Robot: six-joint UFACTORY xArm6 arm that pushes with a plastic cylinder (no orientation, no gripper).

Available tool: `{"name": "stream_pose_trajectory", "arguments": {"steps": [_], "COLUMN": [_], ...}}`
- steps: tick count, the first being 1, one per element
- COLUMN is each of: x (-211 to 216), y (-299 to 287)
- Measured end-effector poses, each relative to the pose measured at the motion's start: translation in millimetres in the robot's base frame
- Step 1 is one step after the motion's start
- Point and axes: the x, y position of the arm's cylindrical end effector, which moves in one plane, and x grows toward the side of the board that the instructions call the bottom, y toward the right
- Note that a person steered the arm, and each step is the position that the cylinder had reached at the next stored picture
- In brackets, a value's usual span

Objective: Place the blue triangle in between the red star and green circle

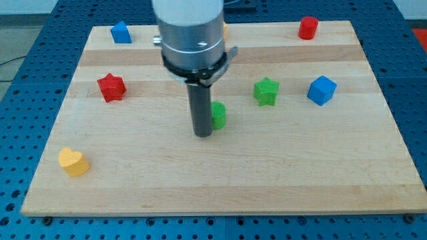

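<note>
The blue triangle sits near the board's top left corner. The red star lies at the left, below it. The green circle lies near the middle, partly hidden by my rod. My tip rests on the board just left of the green circle, touching or nearly touching it. The tip is far right of the red star and well below the blue triangle.
A green star and a blue cube lie right of the middle. A red cylinder is at the top right. A yellow heart is at the bottom left. An orange block peeks out behind the arm at the top.
</note>
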Motion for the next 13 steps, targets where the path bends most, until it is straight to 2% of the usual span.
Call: {"name": "stream_pose_trajectory", "arguments": {"steps": [2,4,7,10,11,13], "x": [11.8,-44.0,-32.3,-32.5,-32.5,-32.5], "y": [23.1,9.9,53.6,13.0,-22.1,-51.0]}}
